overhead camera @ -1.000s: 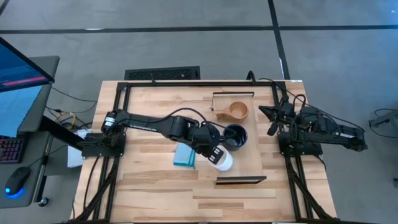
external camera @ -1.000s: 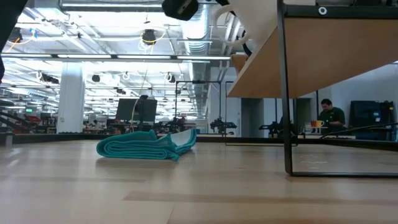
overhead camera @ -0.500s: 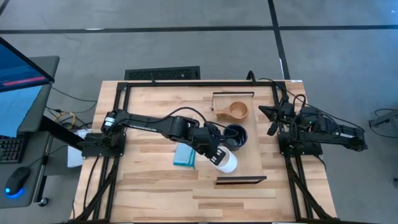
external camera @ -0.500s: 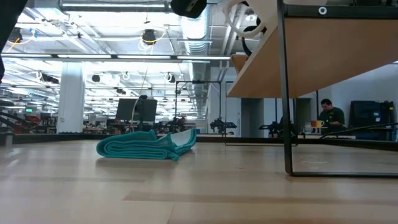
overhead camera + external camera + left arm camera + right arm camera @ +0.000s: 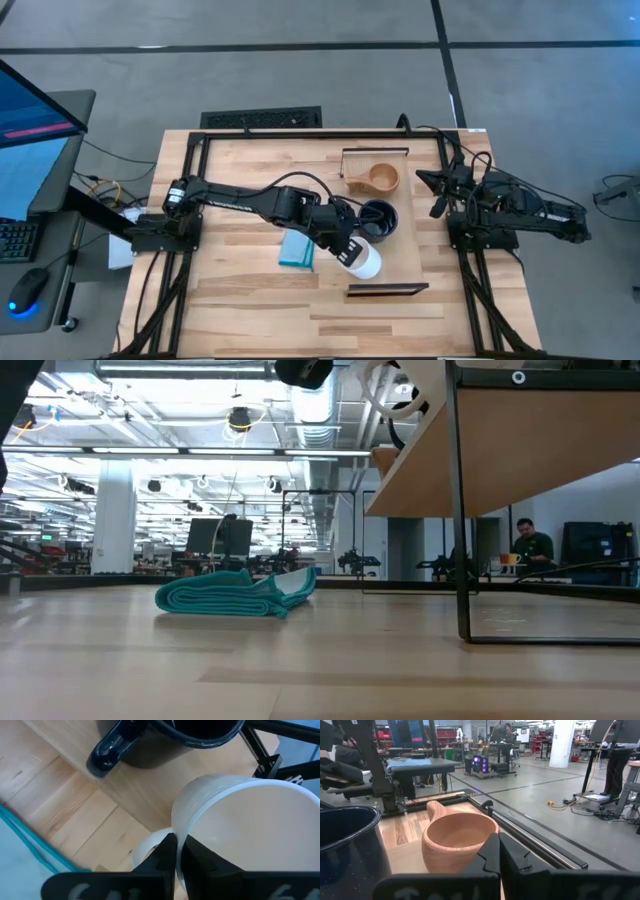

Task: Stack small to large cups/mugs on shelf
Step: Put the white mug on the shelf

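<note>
From overhead I see my left gripper (image 5: 350, 250) reaching across the table (image 5: 250, 300) to the near-left edge of the shelf (image 5: 400, 265), its fingers (image 5: 165, 857) clenched on the rim of the white mug (image 5: 362, 260); in the left wrist view the 2 dark fingers are pinched together over the mug's wall beside its handle, 1 inside and 1 outside; the mug is tilted, its mouth turned toward the wrist camera; whether its base touches the shelf board I cannot tell; the dark navy mug (image 5: 379, 219) stands upright on the shelf just beside the white mug, toward the middle of the board, with its handle pointing toward the table's slats; the small wooden cup (image 5: 378, 179) stands upright on the shelf's far end, near the dark bracket (image 5: 375, 152), apart from the navy mug; the 2nd bracket (image 5: 387, 291) closes the near end of the shelf; a blue folded cloth (image 5: 296, 250) lies on the table just left of the gripper; my right gripper (image 5: 437, 195) waits at the table's right edge, beside the shelf, empty with its fingers closed together, the wooden cup in front of it.
</note>
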Robot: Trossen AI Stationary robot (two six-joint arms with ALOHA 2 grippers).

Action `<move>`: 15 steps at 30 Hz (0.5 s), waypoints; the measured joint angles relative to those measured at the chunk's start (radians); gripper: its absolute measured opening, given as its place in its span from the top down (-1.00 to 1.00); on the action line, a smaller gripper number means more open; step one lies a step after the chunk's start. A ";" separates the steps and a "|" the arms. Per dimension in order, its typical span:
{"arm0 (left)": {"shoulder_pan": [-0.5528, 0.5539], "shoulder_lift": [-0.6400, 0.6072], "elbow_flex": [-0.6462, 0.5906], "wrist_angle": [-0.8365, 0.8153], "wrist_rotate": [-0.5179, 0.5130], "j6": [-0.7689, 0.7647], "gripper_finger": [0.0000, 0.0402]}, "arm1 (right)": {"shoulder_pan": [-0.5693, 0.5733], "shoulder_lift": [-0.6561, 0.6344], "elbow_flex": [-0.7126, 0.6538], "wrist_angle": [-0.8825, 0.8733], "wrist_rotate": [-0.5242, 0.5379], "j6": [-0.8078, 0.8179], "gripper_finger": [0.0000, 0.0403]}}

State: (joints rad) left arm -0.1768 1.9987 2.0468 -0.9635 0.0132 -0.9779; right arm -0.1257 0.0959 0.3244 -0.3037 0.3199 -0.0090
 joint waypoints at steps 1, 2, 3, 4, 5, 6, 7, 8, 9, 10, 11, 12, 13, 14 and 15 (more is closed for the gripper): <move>0.000 0.000 0.000 0.003 0.000 0.000 0.96 | 0.000 0.000 0.000 0.000 0.000 0.000 0.92; 0.000 0.000 0.000 0.008 0.000 0.000 0.95 | 0.000 0.000 0.000 -0.001 0.000 0.000 0.92; 0.000 0.000 0.000 0.015 0.000 0.000 0.95 | 0.000 0.000 0.000 -0.003 0.000 0.000 0.92; 0.000 0.000 0.000 0.019 0.000 0.000 0.95 | 0.000 0.000 0.000 -0.004 0.000 0.000 0.93; 0.001 0.000 0.000 0.018 0.001 0.000 0.95 | 0.000 0.000 0.000 -0.004 0.000 0.000 0.93; 0.001 0.000 0.000 0.016 0.001 0.000 0.95 | 0.000 0.000 0.000 -0.003 0.000 0.000 0.93; 0.001 0.000 0.000 0.017 0.001 0.000 0.95 | 0.000 0.000 0.000 -0.004 0.000 0.000 0.93; 0.002 0.000 0.000 0.017 0.001 0.000 0.95 | 0.000 0.000 0.000 -0.004 0.000 0.000 0.93; 0.002 0.000 0.000 0.017 0.001 0.000 0.95 | 0.000 0.000 0.000 -0.004 0.000 0.000 0.92; 0.002 0.000 0.000 0.017 0.002 0.000 0.95 | 0.000 0.000 0.000 -0.004 0.000 0.000 0.92; 0.002 0.000 0.000 0.017 0.002 0.000 0.95 | 0.000 0.000 0.000 -0.004 0.000 0.000 0.91; 0.002 0.000 0.000 0.017 0.002 0.000 0.95 | 0.000 0.000 0.000 -0.004 0.000 0.000 0.91; 0.002 0.000 0.000 0.017 0.002 0.000 0.95 | 0.000 0.000 0.000 -0.004 0.000 0.000 0.91; 0.003 0.000 0.000 0.017 0.002 0.000 0.95 | 0.000 0.000 0.000 -0.004 0.000 0.000 0.91; 0.003 0.000 0.000 0.017 0.002 0.000 0.95 | 0.000 0.000 0.000 -0.004 0.000 0.000 0.91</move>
State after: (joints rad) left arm -0.1741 1.9987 2.0468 -0.9466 0.0147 -0.9783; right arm -0.1257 0.0959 0.3244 -0.3073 0.3202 -0.0086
